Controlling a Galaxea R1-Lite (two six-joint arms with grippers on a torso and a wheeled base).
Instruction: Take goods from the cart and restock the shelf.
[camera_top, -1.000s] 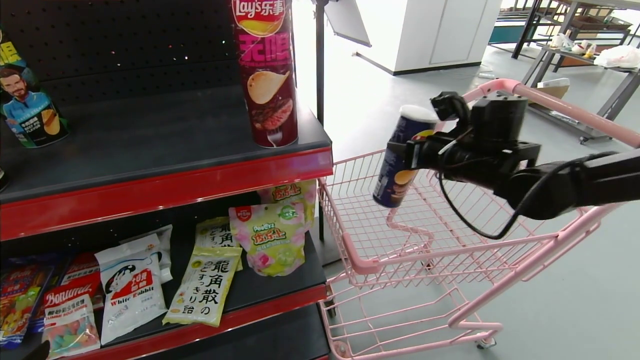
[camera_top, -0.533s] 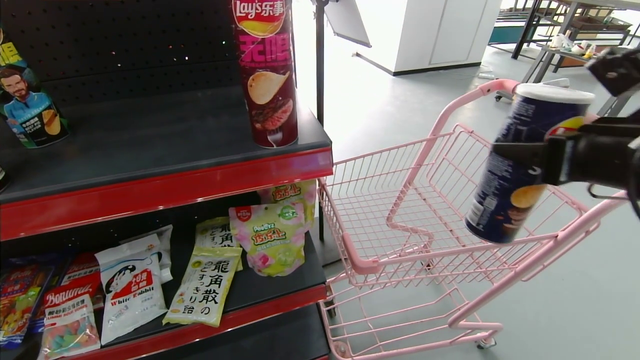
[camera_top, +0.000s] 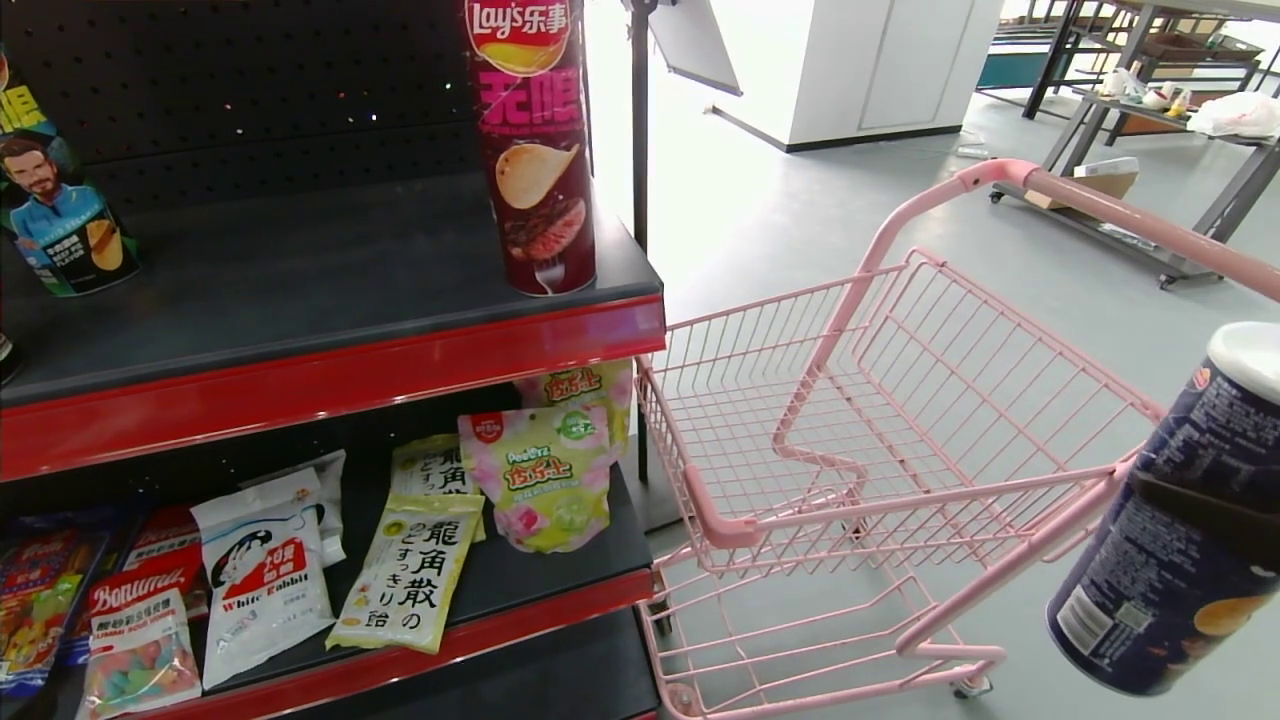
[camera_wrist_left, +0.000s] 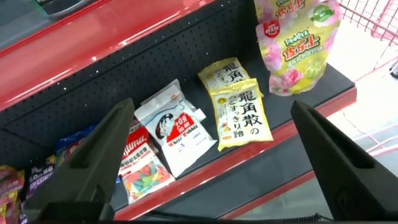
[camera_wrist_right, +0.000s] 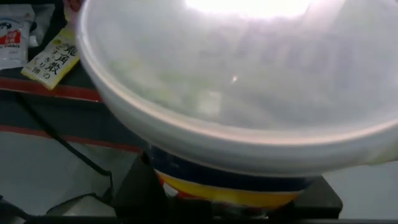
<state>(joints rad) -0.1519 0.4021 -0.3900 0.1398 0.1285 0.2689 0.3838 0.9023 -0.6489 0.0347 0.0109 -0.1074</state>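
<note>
Navy chip can (camera_top: 1170, 560) pinched in the right claw (camera_top: 1205, 512) beside the pink cart (camera_top: 900, 500)
The can hangs tilted, white lid up, well apart from the shelf (camera_top: 300, 290); the left claw (camera_wrist_left: 211, 165) is spread wide over the candy bags (camera_wrist_left: 239, 112) on its lower level

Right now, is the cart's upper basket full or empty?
Empty: only bare pink wire shows inside the upper basket; the dark blue chip can is outside it.
</note>
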